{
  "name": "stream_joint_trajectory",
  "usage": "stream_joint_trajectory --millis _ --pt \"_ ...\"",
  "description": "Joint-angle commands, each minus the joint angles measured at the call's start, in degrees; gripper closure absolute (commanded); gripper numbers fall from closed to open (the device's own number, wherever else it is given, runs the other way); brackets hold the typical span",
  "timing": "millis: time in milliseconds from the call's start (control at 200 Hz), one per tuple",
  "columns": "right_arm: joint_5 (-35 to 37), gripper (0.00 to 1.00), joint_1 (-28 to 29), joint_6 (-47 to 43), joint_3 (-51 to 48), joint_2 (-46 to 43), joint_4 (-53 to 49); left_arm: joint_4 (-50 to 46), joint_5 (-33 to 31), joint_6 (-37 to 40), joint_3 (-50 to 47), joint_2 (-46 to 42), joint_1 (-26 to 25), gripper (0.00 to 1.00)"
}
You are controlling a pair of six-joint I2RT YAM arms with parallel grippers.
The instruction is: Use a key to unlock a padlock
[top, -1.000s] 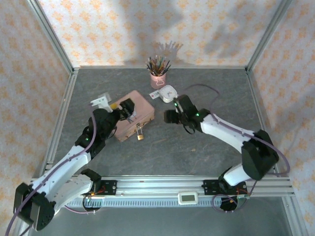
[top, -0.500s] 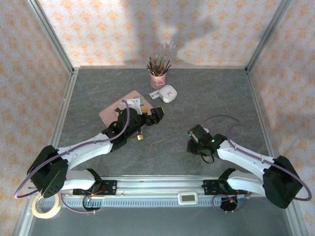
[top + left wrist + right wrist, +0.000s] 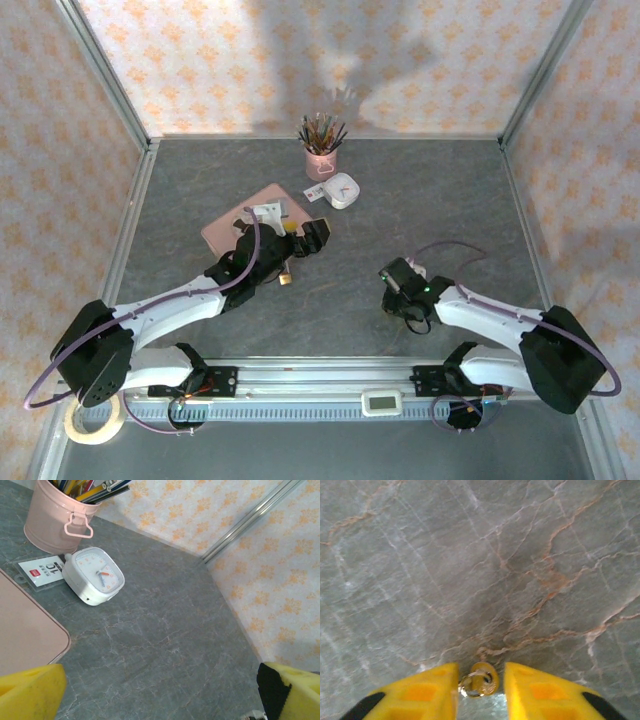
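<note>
The small brass padlock (image 3: 286,277) lies on the grey table at the near edge of the pink tin (image 3: 225,230), beside my left forearm. My left gripper (image 3: 312,235) hangs just past the tin's right corner, its yellow fingers (image 3: 30,690) spread wide with only bare table between them (image 3: 160,695). The key (image 3: 480,679), a brass head with a small ring, lies on the table. My right gripper (image 3: 481,682) points down over it (image 3: 392,285), one finger close on each side. The left finger is at the ring, and a narrow gap remains on the right.
A pink bucket of pencils (image 3: 55,520), a white square clock (image 3: 95,575) and a small card (image 3: 42,570) stand at the back beyond the tin's corner (image 3: 25,630). A tape roll (image 3: 90,425) lies off the table's near-left corner. Aluminium frame posts edge the table.
My right arm swung from near the clock down to the near-right table, and its jaws narrowed around the key. My left arm reached rightwards across the tin, still wide open.
</note>
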Motion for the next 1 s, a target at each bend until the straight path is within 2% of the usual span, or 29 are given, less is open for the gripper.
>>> stream_joint_trajectory --millis 0,85,180,320,551,746,866,996 --pt "2.11 0.81 0.31 1.90 -1.33 1.12 1.55 1.51 -1.60 0.53 -0.67 -1.02 -0.28 0.01" --pt "2.66 1.00 0.35 1.94 -0.80 0.20 1.10 1.72 -1.83 0.66 -0.90 -1.08 -0.24 0.01" --pt "2.20 1.00 0.29 1.86 0.63 -3.69 2.30 2.54 -1.75 0.59 -1.33 -1.02 -0.19 0.01" --pt "-0.63 1.00 0.27 -0.18 3.91 -7.37 9.23 6.48 0.24 -1.41 -2.55 -0.36 -0.22 0.01" --pt "-3.62 1.00 0.27 -2.69 7.54 -6.54 23.60 16.99 7.21 -8.09 -4.22 2.98 -0.24 0.03" --pt "-4.92 1.00 0.35 -1.29 5.85 -4.16 42.17 27.55 12.00 -11.53 -5.95 4.86 -0.27 0.18" --pt "-5.80 1.00 0.36 1.47 6.69 -0.57 48.27 29.14 14.35 -11.01 -5.19 5.98 -0.24 0.34" --pt "-8.01 1.00 0.51 3.80 8.68 3.57 49.28 27.86 15.73 -8.57 -4.26 6.85 -0.31 0.43"
